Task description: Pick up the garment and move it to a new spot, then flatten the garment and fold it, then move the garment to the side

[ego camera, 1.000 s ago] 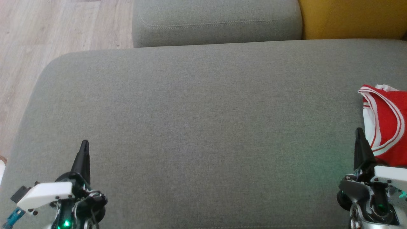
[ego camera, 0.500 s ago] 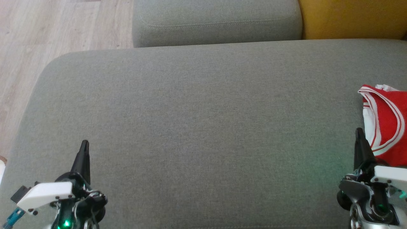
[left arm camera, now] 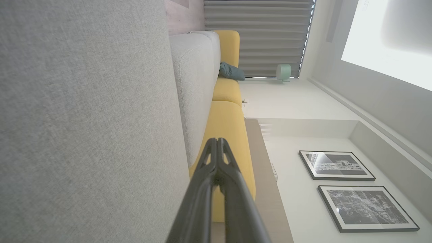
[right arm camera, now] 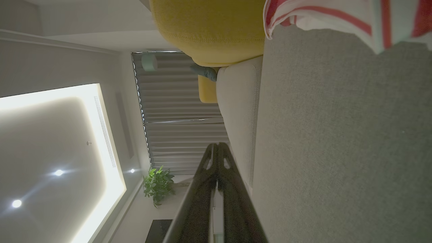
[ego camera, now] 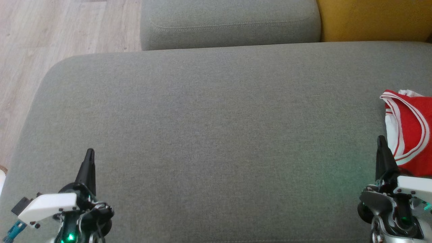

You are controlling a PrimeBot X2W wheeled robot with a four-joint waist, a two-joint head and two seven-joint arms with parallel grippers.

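The garment [ego camera: 410, 131] is red with white stripes and white trim; it lies folded at the right edge of the grey sofa seat [ego camera: 216, 135], partly cut off by the picture. Its striped edge [right arm camera: 337, 17] also hangs across the top of the right wrist view. My right gripper [ego camera: 381, 140] is shut and empty, its tip just left of the garment's near edge. My left gripper [ego camera: 89, 152] is shut and empty at the lower left, over bare cushion. In the wrist views both pairs of fingers [left arm camera: 217, 143] [right arm camera: 217, 146] are pressed together.
A second grey cushion [ego camera: 229, 23] lies beyond the seat, with a yellow cushion [ego camera: 374, 20] to its right. Wooden floor [ego camera: 50, 40] borders the seat's left side. Framed pictures [left arm camera: 335, 165] hang on a wall, and a potted plant [right arm camera: 157, 184] stands by the blinds.
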